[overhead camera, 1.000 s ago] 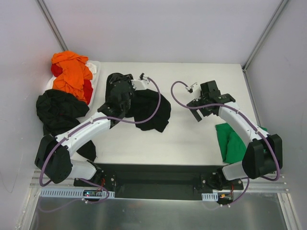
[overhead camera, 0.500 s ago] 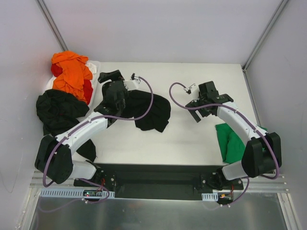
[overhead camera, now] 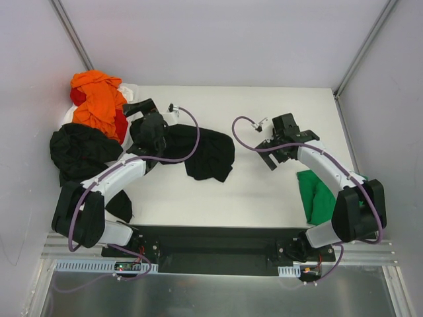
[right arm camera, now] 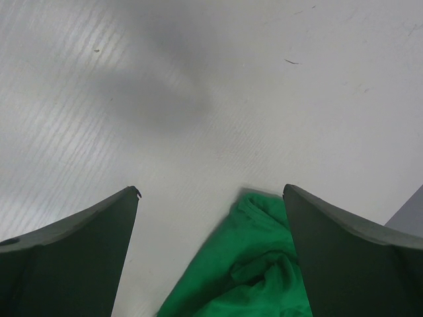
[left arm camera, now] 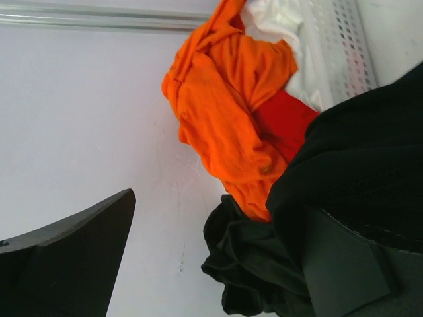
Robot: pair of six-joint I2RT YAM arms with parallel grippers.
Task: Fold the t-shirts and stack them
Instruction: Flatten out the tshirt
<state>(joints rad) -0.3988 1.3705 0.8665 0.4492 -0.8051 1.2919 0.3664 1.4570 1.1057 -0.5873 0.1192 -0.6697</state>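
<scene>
A black t-shirt [overhead camera: 208, 152] lies crumpled on the white table, left of centre. My left gripper [overhead camera: 139, 115] is open at its left edge, pointing toward the pile of t-shirts at the far left. That pile holds an orange t-shirt [overhead camera: 99, 99] [left arm camera: 225, 105], a red one [overhead camera: 121, 124] [left arm camera: 284, 122] and a black one [overhead camera: 79, 148] [left arm camera: 251, 264]. In the left wrist view black cloth [left arm camera: 370, 145] rests against the right finger and nothing is gripped. A green t-shirt [overhead camera: 316, 195] [right arm camera: 251, 271] lies bunched at the right. My right gripper [overhead camera: 268, 152] [right arm camera: 211, 191] is open over bare table.
A white perforated bin [left arm camera: 337, 39] with white cloth [left arm camera: 277, 16] sits under the orange shirt at the back left. Grey walls close in the table [overhead camera: 264, 105] on the left, back and right. Black cloth [overhead camera: 120, 206] lies near the front left edge.
My left gripper has opened, let go of the black t-shirt on the table, and swung left toward the pile. The right arm has barely moved.
</scene>
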